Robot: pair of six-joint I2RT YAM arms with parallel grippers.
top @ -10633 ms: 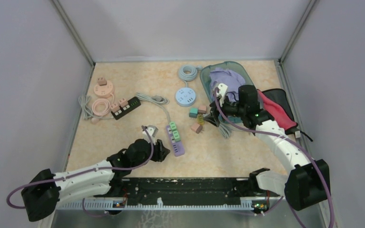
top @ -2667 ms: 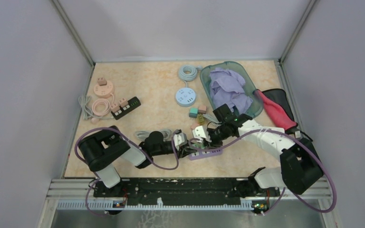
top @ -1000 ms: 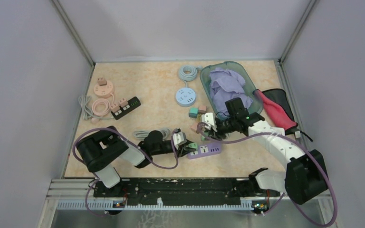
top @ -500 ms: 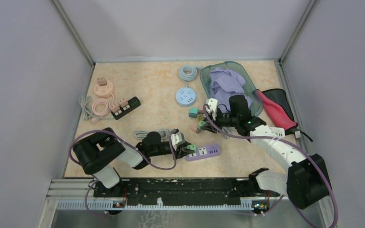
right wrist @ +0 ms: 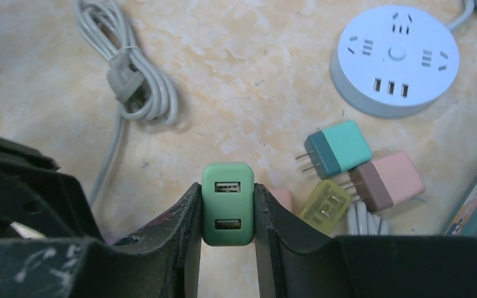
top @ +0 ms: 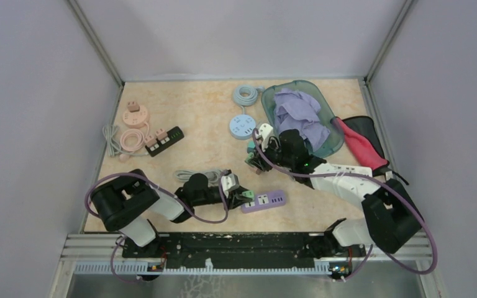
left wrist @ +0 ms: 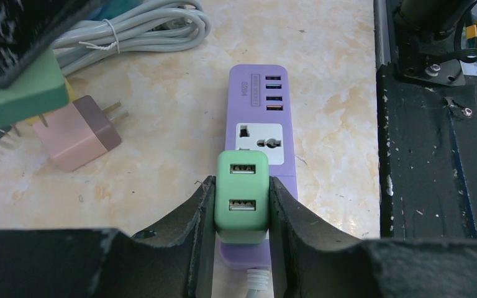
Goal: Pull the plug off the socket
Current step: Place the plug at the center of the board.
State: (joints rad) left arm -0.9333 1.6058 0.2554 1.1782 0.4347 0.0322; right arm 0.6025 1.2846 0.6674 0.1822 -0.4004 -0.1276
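The purple socket strip [top: 267,200] [left wrist: 261,102] lies flat near the front edge. One green plug [left wrist: 242,198] stands on its cable end, and my left gripper [top: 242,197] [left wrist: 242,184] is shut on that plug's sides. A second green plug [right wrist: 227,211] [top: 250,159] is off the strip, hanging above the table with my right gripper [right wrist: 227,194] [top: 254,156] shut on it. It also shows at the upper left of the left wrist view.
Loose teal [right wrist: 338,149], pink [right wrist: 388,179] and yellow [right wrist: 326,208] plugs lie under the right gripper, beside a round pale-blue socket [top: 243,126]. A grey cable bundle [top: 199,175] lies behind the left arm. A black strip [top: 164,138], a pink socket [top: 133,118] and a cloth-filled tray [top: 323,146] stand further out.
My right gripper has carried its green plug up and back-left, away from the purple strip toward the loose plugs. The left gripper keeps its hold, and the strip has been dragged and turned crosswise.
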